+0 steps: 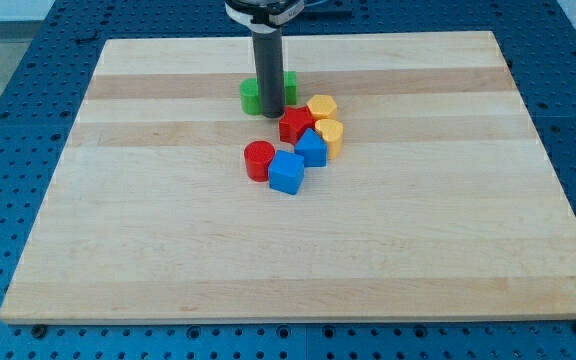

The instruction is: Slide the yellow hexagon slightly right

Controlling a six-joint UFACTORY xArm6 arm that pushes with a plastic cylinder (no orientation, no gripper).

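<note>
The yellow hexagon [321, 108] lies near the board's middle top, in a cluster. My tip [271, 115] stands to its left, a short gap away, just above the red block [295, 126]. A second yellow block [330, 136] lies just below the hexagon. The rod partly hides two green blocks: one [251, 96] on its left, one [290, 86] on its right.
A blue block [311, 148] sits below the red one, touching the lower yellow block. A red cylinder [259, 160] and a blue cube [287, 172] lie further down. The wooden board [118, 230] rests on a blue perforated table.
</note>
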